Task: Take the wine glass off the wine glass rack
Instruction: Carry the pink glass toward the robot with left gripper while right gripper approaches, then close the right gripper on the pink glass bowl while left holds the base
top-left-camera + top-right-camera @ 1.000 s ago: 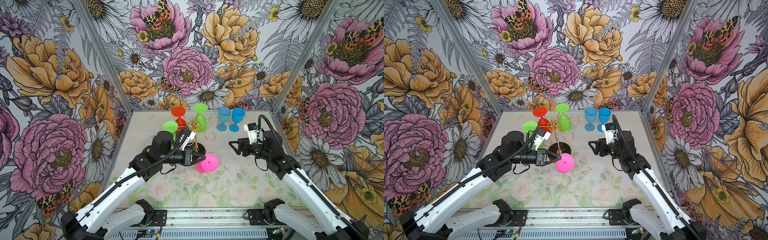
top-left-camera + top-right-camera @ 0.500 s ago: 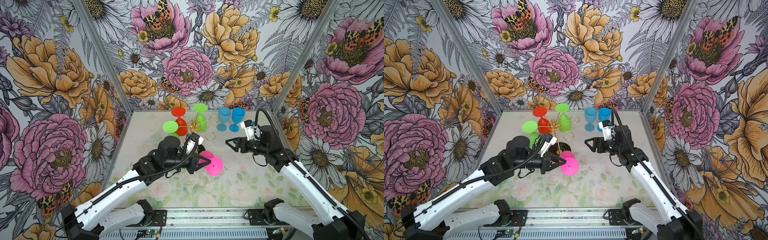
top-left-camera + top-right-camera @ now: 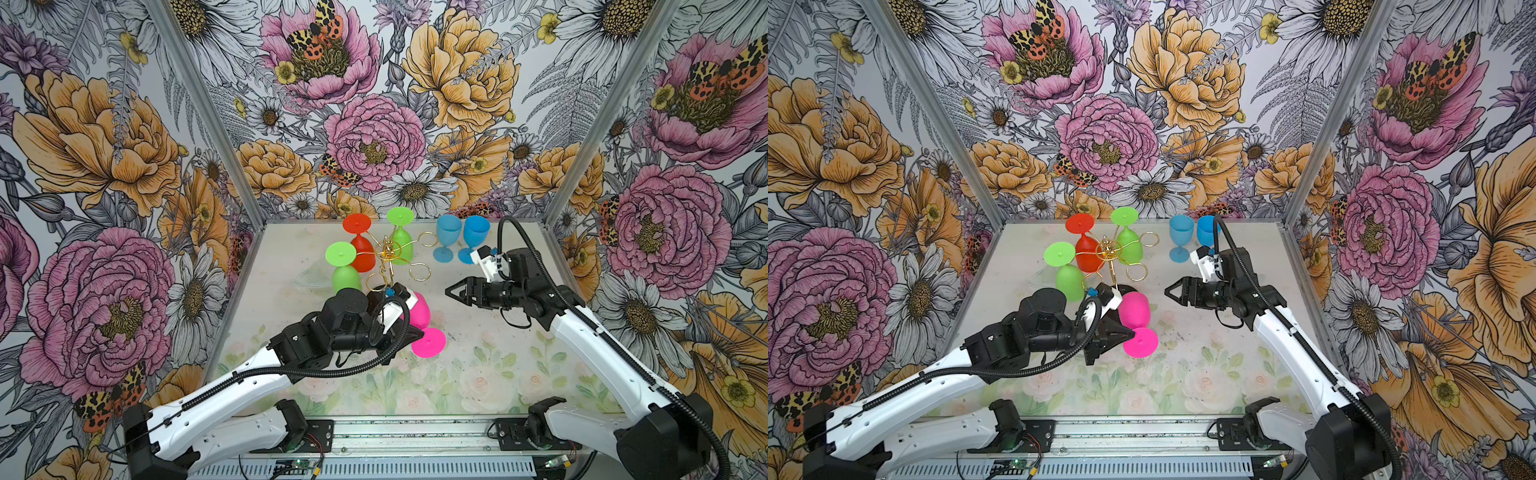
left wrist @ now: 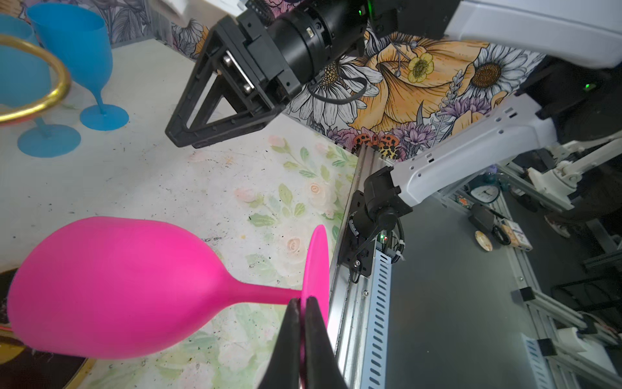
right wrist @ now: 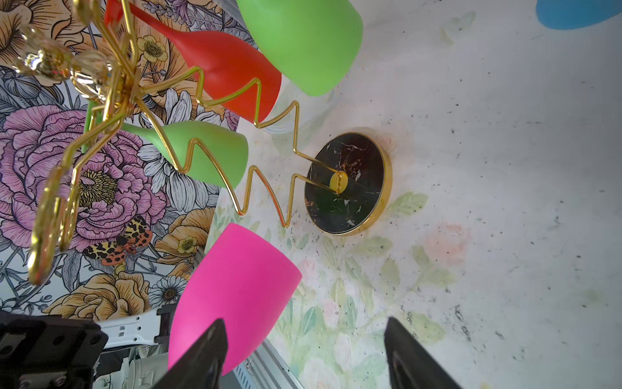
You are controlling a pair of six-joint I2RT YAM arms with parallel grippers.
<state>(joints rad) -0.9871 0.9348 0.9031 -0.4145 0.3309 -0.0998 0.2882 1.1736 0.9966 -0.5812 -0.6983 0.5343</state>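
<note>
Pink wine glass [image 3: 1133, 309] is off the rack [image 3: 1109, 250], held in the air just in front of the rack's black base [image 5: 346, 182] and clear of the gold loops. The left gripper [image 4: 303, 303] is clenched on the thin stem right by the foot, the bowl tilted rim-down toward the base. The right gripper [image 3: 451, 291] hangs just right of the glass, jaws spread and empty. A red glass [image 3: 361, 253] and two green glasses [image 3: 345, 276] hang on the rack; two blue glasses [image 3: 449, 235] stand behind on the table [image 3: 498, 365].
</note>
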